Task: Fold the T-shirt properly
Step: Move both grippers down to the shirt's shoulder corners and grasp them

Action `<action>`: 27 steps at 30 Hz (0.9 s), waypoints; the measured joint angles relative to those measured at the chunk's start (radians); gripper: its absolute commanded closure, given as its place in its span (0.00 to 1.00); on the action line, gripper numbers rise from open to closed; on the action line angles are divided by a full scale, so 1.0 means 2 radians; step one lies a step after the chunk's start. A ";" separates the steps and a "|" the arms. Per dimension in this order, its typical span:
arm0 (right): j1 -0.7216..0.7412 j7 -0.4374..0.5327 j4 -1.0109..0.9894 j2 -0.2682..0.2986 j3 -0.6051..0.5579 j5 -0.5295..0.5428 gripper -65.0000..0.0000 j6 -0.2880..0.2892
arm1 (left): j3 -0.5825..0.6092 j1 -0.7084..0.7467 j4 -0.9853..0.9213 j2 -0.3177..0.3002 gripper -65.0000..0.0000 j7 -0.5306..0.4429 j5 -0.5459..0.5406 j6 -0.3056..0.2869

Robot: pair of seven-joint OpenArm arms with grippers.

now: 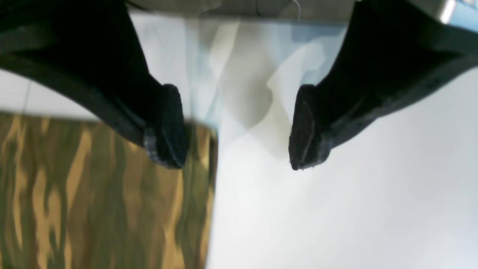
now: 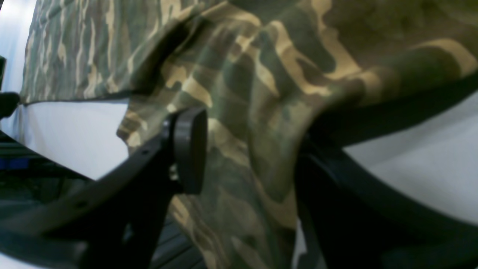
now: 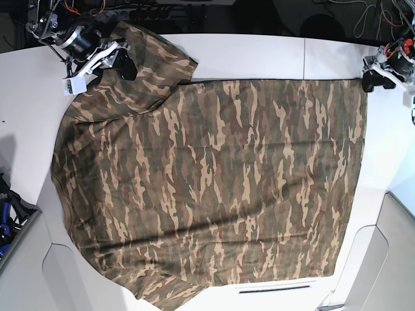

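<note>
The camouflage T-shirt (image 3: 214,181) lies spread flat on the white table (image 3: 259,55), hem toward the right of the base view. My left gripper (image 3: 373,81) stands at the hem's far corner. In the left wrist view the left gripper (image 1: 235,129) is open with nothing between its fingers, and the T-shirt (image 1: 93,194) corner lies beside the left finger (image 1: 166,127). My right gripper (image 3: 123,65) is at the far sleeve. In the right wrist view the right gripper (image 2: 250,157) has its jaws wide apart, with bunched T-shirt (image 2: 261,74) cloth draped between them and over the right finger.
A seam (image 3: 304,58) crosses the table at the back. Cables and dark equipment (image 3: 130,10) line the far edge. A bin with blue items (image 3: 5,214) stands off the left side. The table's near edge has rounded cut-outs (image 3: 373,259). Pale folded sheeting (image 1: 242,74) hangs beyond the table's edge.
</note>
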 measured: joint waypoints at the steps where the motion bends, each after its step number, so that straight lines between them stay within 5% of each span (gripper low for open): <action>1: 0.000 0.000 0.000 0.000 0.000 -0.002 0.54 0.000 | 0.000 -0.007 -0.008 -0.001 0.29 -0.001 -0.002 0.000; 7: 0.000 0.000 0.000 0.000 0.000 -0.004 0.54 0.002 | -0.001 -0.017 -0.046 -0.011 0.29 0.006 -0.049 -0.016; 13: 0.000 -0.001 0.000 0.000 0.000 -0.004 0.54 0.002 | 0.029 -0.015 -0.047 -0.014 0.29 0.039 -0.088 -0.067; 22: 0.001 -0.006 0.000 0.000 0.000 -0.004 0.54 0.002 | 0.090 -0.019 -0.042 -0.016 0.29 0.023 -0.102 -0.079; 24: 0.001 -0.008 0.000 -0.002 0.000 -0.003 0.55 0.002 | 0.090 -0.019 -0.042 -0.016 0.37 0.023 -0.102 -0.079; 27: 0.001 -0.014 0.000 -0.004 0.000 0.004 0.70 0.001 | 0.093 -0.019 -0.044 -0.016 0.73 0.032 -0.095 -0.100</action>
